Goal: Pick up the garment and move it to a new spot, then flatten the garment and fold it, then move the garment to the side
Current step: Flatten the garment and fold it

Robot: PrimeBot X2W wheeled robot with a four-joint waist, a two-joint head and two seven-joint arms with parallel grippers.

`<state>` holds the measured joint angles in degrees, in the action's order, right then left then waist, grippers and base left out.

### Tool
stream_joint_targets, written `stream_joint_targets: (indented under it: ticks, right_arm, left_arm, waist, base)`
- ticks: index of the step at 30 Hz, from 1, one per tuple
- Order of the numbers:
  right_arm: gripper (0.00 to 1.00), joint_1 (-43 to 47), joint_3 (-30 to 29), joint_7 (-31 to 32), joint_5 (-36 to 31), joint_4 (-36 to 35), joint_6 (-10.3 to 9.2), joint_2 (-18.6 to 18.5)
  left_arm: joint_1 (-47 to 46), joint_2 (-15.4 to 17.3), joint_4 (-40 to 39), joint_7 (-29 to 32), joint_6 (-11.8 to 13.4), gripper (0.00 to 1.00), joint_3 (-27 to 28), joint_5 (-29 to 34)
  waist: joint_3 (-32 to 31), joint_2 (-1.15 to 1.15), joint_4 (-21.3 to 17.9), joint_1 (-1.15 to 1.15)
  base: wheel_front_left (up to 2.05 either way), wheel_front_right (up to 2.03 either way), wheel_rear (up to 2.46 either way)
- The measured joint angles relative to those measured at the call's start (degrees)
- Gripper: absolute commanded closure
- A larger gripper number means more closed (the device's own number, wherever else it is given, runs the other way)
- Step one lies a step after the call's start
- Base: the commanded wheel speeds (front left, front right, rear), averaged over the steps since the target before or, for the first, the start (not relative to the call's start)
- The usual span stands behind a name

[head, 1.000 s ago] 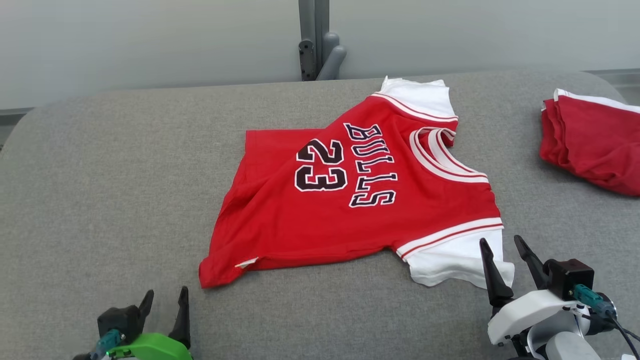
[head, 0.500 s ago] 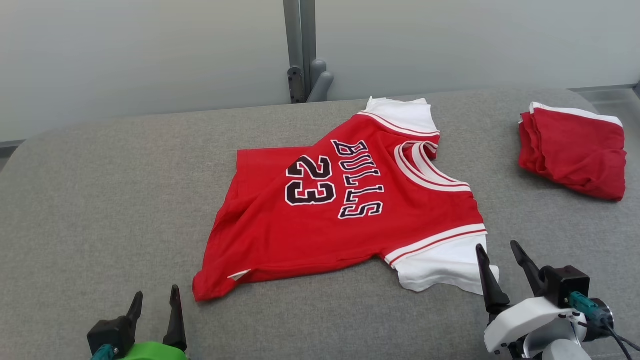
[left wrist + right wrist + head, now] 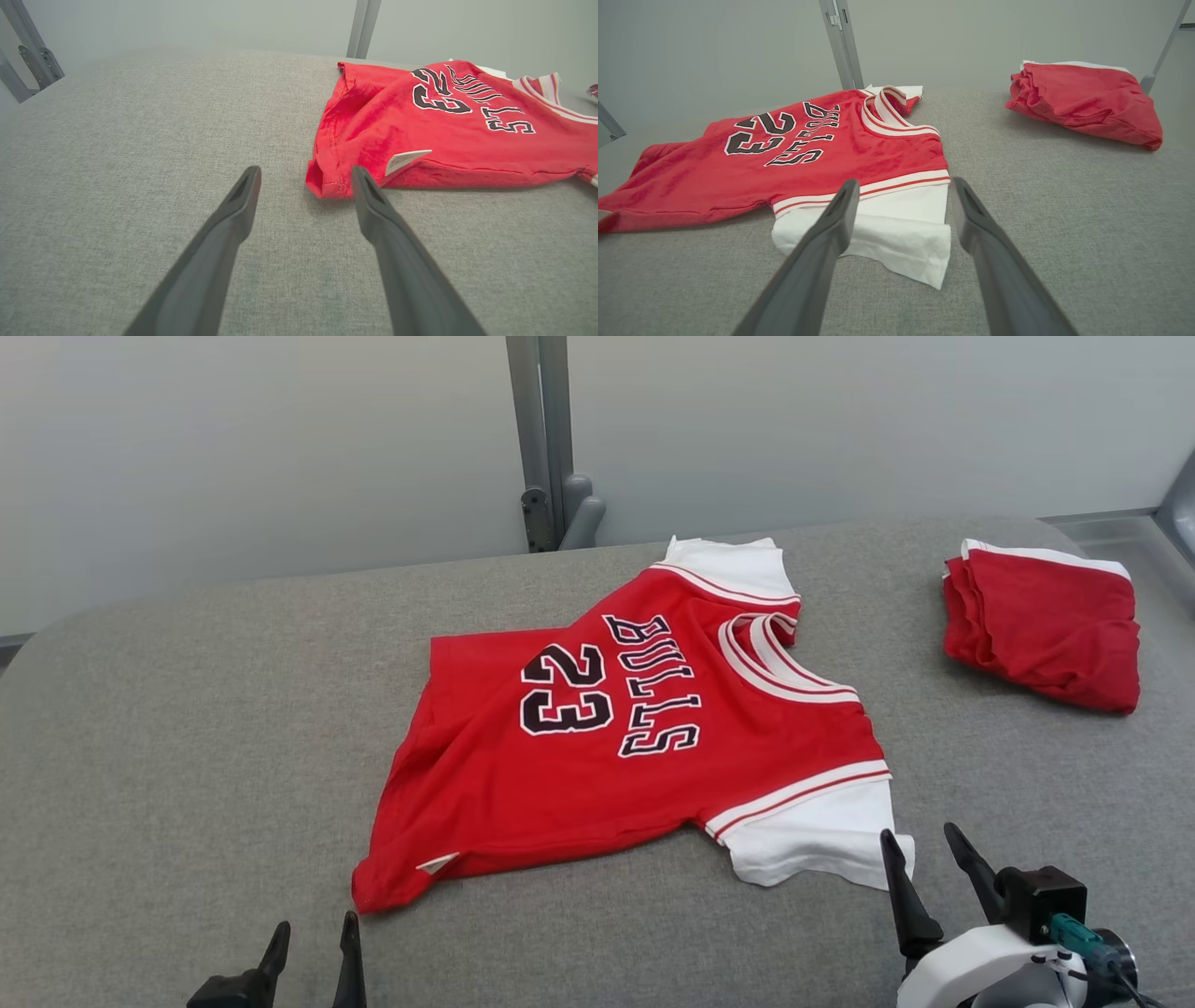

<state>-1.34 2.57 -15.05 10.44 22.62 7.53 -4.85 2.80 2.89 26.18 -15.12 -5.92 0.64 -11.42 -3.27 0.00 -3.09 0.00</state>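
Observation:
The garment is a red jersey with white sleeves, printed "BULLS 23", lying spread on the grey table, collar toward the right. My left gripper stands open just short of its near-left hem corner, where a small white label sticks out. My right gripper is open at the near white sleeve, fingers either side of the sleeve's end, above the cloth. Neither gripper holds anything.
A second red garment, folded into a pile, lies at the table's far right. A grey post rises behind the table's far edge. The padded grey table stretches wide to the left.
The head camera has tilted, so the whole picture shifted down and left. Both grippers sit lower in the picture and stay open. The jersey lies as before.

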Motion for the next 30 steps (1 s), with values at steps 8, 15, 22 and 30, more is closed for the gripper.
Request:
stream_joint_targets:
  ticks: [8,15,22,30]
  right_arm:
    - [0.0,-0.02,-0.09,0.0,-0.04,0.31,0.0,-0.34]
    - [0.0,-0.43,0.6,0.0,0.22,0.76,0.0,-0.77]
    - [0.0,-1.91,0.96,0.0,0.48,0.69,0.0,-1.31]
    - [0.0,-3.2,1.43,0.0,0.57,0.66,0.0,-1.59]
  left_arm:
    - [-0.21,-0.01,0.16,0.0,0.22,0.0,-1.9,-2.32]
    - [-2.58,-0.03,2.14,0.0,-0.23,0.0,-3.75,-6.15]
    - [-5.9,-0.05,4.21,0.0,-0.89,0.0,-3.5,-7.17]
    - [-7.83,-0.05,6.2,0.0,-1.21,0.06,-2.66,-7.7]
  waist:
    - [1.36,0.0,-0.16,0.0]
    - [3.64,0.0,-0.73,0.0]
    - [6.42,0.0,-1.47,0.0]
    - [9.03,0.0,-2.5,0.0]
  base:
    - [0.0,0.0,0.0]
    - [0.0,0.0,0.0]
    - [0.0,0.0,0.0]
    - [0.0,0.0,0.0]
